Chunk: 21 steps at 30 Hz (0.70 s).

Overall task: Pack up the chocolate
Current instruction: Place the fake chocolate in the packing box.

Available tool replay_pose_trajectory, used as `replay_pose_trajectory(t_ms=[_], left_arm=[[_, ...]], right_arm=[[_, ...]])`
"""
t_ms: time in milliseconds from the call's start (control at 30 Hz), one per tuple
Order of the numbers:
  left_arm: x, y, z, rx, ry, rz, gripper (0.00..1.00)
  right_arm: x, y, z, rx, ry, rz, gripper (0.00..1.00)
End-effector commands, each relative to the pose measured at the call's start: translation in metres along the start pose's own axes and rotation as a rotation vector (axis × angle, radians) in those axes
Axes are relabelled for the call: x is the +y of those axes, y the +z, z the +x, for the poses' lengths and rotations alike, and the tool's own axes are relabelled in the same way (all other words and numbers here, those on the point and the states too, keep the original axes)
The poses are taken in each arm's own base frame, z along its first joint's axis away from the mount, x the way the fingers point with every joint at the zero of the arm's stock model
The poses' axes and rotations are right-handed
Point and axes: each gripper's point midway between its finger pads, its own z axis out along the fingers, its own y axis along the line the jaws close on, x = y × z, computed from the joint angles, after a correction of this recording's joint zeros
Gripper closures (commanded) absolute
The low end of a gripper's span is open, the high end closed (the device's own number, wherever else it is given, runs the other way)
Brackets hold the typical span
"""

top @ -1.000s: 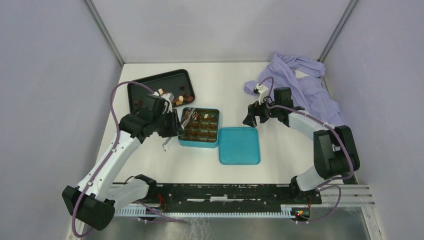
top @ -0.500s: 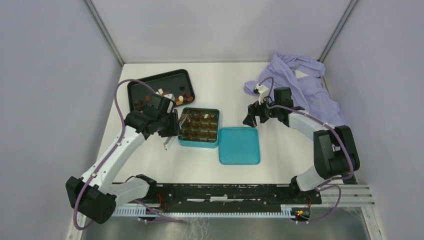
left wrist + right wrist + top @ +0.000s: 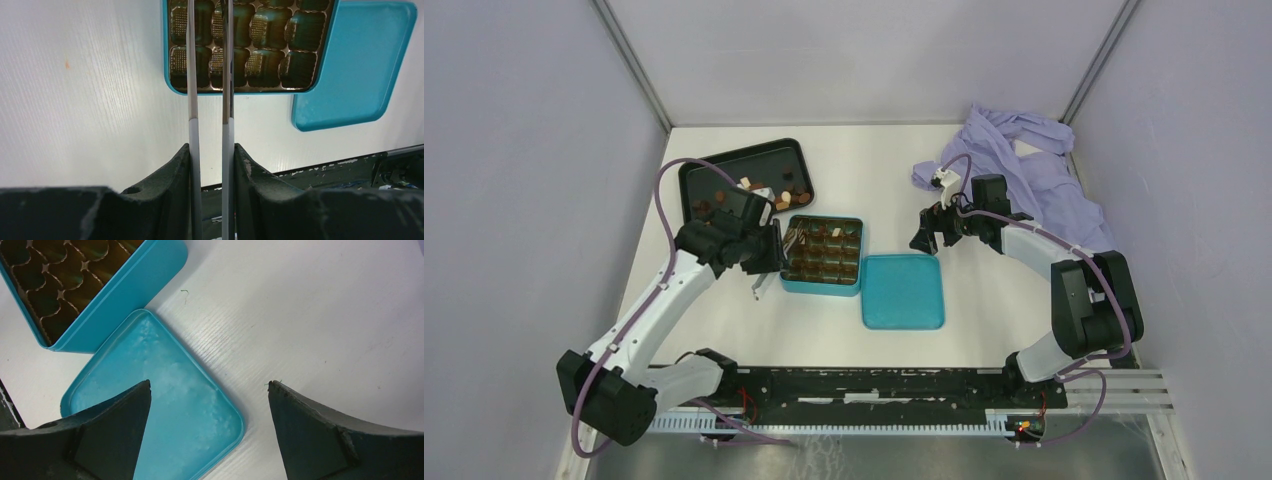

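Observation:
Several small chocolate (image 3: 776, 196) pieces, dark brown, tan and cream, lie on a black tray (image 3: 724, 168) at the back left. My left gripper (image 3: 769, 250) (image 3: 211, 147) is shut on a pair of tweezers (image 3: 193, 95), whose two prongs reach over the near-left cells of the open teal box (image 3: 822, 287) (image 3: 167, 75). The tweezer tips run out of the top of the left wrist view, so I cannot tell if they hold a piece. The cells seen there look empty. My right gripper (image 3: 927, 232) (image 3: 209, 385) hangs open above the table, holding nothing.
The teal lid (image 3: 903, 291) (image 3: 352, 75) (image 3: 155, 415) lies upturned beside the box's right corner. A crumpled purple cloth (image 3: 1024, 160) covers the back right corner. Grey walls close in both sides.
The left arm shifted slightly down and turned a little at its wrist early on, then held still. The tweezers stay over the box. The right arm has not moved.

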Motion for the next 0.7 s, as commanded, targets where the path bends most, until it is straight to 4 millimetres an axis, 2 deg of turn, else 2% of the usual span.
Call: replay_pose_trajectory(t_ms=[0, 267, 667], left_arm=[[-0.0044, -0.0014, -0.0119, -0.040, 0.005, 0.003, 0.74], [-0.0007, -0.0011, -0.0158, -0.049, 0.007, -0.026, 0.66], [-0.0012, -0.0015, -0.0159, -0.050, 0.010, -0.028, 0.63]], right_arm=[[0.0035, -0.0011, -0.0166, -0.045, -0.040, -0.016, 0.07], [0.0039, -0.0006, -0.0163, -0.044, -0.041, -0.017, 0.07], [0.0034, -0.0005, -0.0158, -0.043, -0.039, -0.017, 0.07]])
